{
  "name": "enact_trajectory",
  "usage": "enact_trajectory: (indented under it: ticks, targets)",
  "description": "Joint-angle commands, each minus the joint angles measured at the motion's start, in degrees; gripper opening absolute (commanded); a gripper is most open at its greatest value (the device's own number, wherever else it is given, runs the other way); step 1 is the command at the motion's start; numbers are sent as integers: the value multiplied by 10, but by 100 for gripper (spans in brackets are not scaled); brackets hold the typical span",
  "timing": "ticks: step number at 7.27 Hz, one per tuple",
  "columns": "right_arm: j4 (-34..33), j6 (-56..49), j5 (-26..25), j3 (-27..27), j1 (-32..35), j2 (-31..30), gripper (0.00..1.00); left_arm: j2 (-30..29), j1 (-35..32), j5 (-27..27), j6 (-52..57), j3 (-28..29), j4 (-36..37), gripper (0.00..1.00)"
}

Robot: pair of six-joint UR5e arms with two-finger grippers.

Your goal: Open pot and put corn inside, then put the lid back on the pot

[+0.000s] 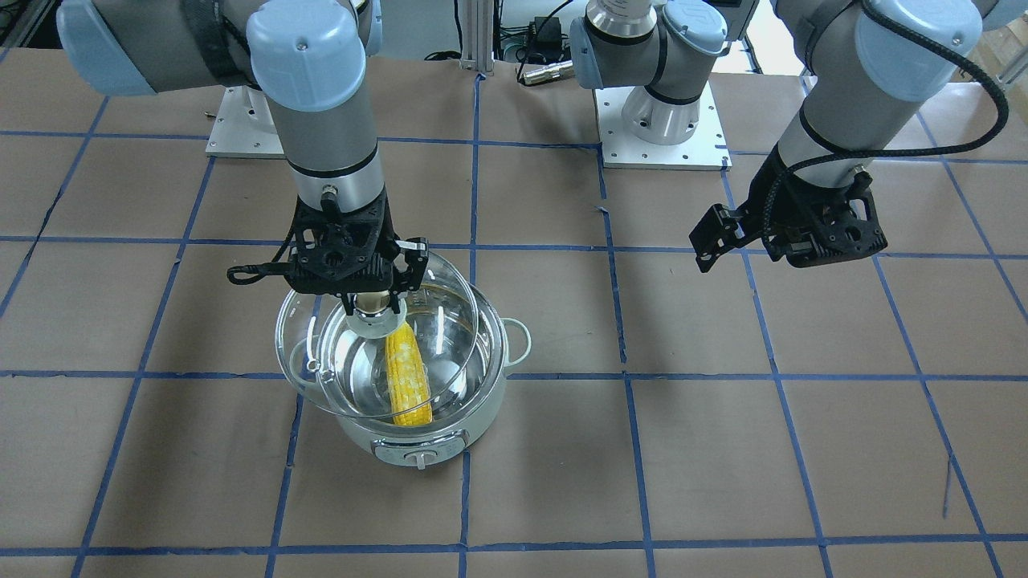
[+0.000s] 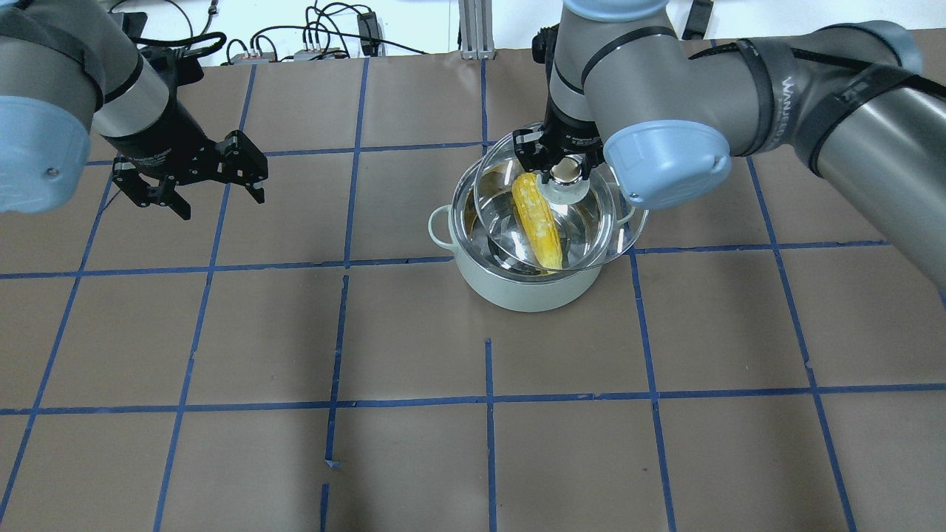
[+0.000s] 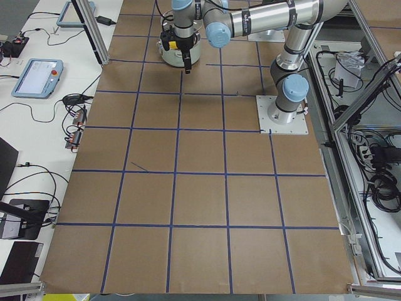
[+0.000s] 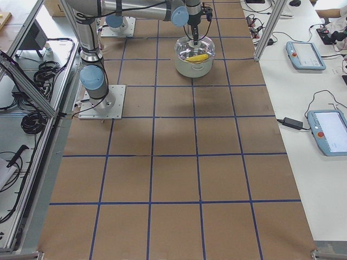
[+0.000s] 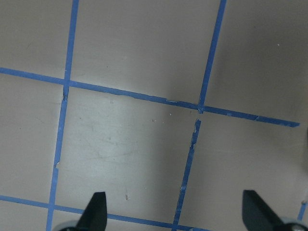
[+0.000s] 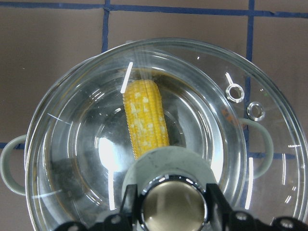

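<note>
The mint-green pot [image 1: 426, 441] stands on the table with its dial facing away from the robot. The yellow corn [image 1: 408, 377] lies inside it on the steel bottom. It also shows in the overhead view [image 2: 538, 222] and in the right wrist view [image 6: 144, 118]. My right gripper [image 1: 372, 305] is shut on the gold-beige knob [image 6: 174, 204] of the glass lid [image 1: 321, 361]. It holds the lid just above the pot, shifted a little toward my right and overlapping the rim. My left gripper [image 2: 218, 199] is open and empty, apart from the pot, above the table.
The table [image 2: 414, 443] is brown paper marked into squares with blue tape. The arm bases [image 1: 662, 120] stand at the robot's edge. The left wrist view shows only paper and tape between the open fingertips [image 5: 96, 211].
</note>
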Motion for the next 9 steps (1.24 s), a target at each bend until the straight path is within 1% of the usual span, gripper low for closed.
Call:
enact_trajectory:
  ticks: [1,2,3,4,7,9]
  targets:
    - [-11,27,-3,-3,15,17,46,2,0,0,1,9,0,100]
    - [-17,27,-5,-2,16,20,46,2,-3,0,1,27,-8,100]
    - [-23,28,-7,-2,16,25,46,1,-4,0,1,59,-55,100]
    - [-25,31,-8,-1,17,26,46,0,-4,0,-2,78,-88,100]
    - [-28,35,-10,3,29,30,46,-12,-4,-1,-8,73,-83,100]
    - [-41,37,-17,2,34,41,46,-16,-4,-4,-11,70,-81,100]
